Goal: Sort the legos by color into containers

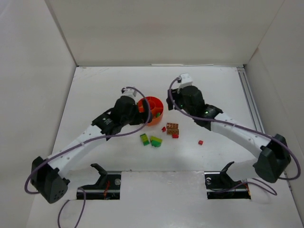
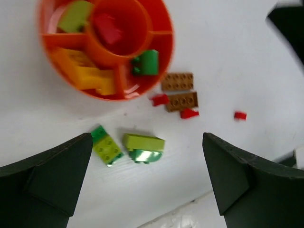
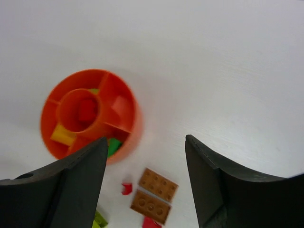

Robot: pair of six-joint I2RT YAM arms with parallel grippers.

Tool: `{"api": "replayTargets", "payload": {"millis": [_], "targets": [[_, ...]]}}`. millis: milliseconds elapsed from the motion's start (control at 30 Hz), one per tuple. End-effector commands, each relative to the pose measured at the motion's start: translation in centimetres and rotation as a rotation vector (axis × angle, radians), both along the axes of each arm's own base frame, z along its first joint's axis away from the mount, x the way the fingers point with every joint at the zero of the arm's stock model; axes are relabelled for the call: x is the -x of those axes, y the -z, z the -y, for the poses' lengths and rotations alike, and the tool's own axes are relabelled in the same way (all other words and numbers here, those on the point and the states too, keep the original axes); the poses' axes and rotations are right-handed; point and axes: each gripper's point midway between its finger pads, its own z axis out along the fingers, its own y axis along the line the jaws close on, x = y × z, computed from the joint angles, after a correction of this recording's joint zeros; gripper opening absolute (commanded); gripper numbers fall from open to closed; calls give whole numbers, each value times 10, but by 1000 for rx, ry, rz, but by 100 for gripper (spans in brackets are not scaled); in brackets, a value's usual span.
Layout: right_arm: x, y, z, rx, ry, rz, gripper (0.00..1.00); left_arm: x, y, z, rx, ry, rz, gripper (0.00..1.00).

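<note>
The round orange dish (image 1: 158,114) sits mid-table, between both grippers. In the left wrist view the dish (image 2: 50,88) holds a red brick (image 2: 108,28) in its centre cup, a lime brick (image 2: 73,15), yellow bricks (image 2: 90,76) and a green brick (image 2: 147,61) in its outer sections. On the table lie a lime-green brick (image 2: 107,145), a lime-on-green stack (image 2: 144,147), two brown plates (image 2: 178,91) and small red pieces (image 2: 189,113). My left gripper (image 2: 147,137) is open and empty above the lime stack. My right gripper (image 3: 145,140) is open and empty, above the table beside the dish (image 3: 135,118) and the brown plates (image 3: 158,184).
White walls close in the table at the back and both sides. A lone red piece (image 1: 200,142) lies right of the group. Two black mounts (image 1: 102,176) stand at the near edge. A rail (image 1: 249,102) runs along the right side.
</note>
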Motion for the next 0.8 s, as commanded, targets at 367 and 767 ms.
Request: {"api": "replayTargets", "payload": {"millis": [367, 767], "targets": [[64, 16, 219, -5, 617, -179, 74, -6, 48, 105, -185, 207, -64, 73], [56, 30, 232, 79, 614, -236, 75, -14, 86, 124, -365, 158, -131, 52]]}}
